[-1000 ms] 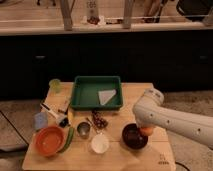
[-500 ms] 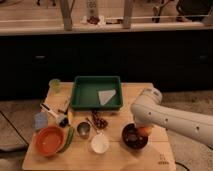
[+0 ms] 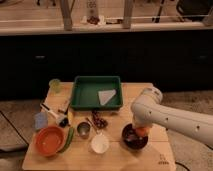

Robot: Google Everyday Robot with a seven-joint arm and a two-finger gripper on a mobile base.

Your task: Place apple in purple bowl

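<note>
The purple bowl [image 3: 134,140] sits on the wooden table [image 3: 115,159] at the front right, very dark and round. The apple [image 3: 142,131], small and orange-yellow, is at the bowl's right rim, right at the end of my arm. My gripper [image 3: 139,128] hangs over the bowl on its right side, at the apple. The white arm [image 3: 170,116] comes in from the right and hides the gripper's upper part.
A green tray [image 3: 87,93] holding a white cloth [image 3: 106,96] is at the back centre. A small white bowl [image 3: 99,143], a metal cup [image 3: 83,130], an orange bowl [image 3: 49,140] with a green vegetable [image 3: 68,139] and a green cup [image 3: 55,85] stand to the left.
The arm has shifted slightly, and the apple sits a little lower at the purple bowl. Nothing else on the table has moved.
</note>
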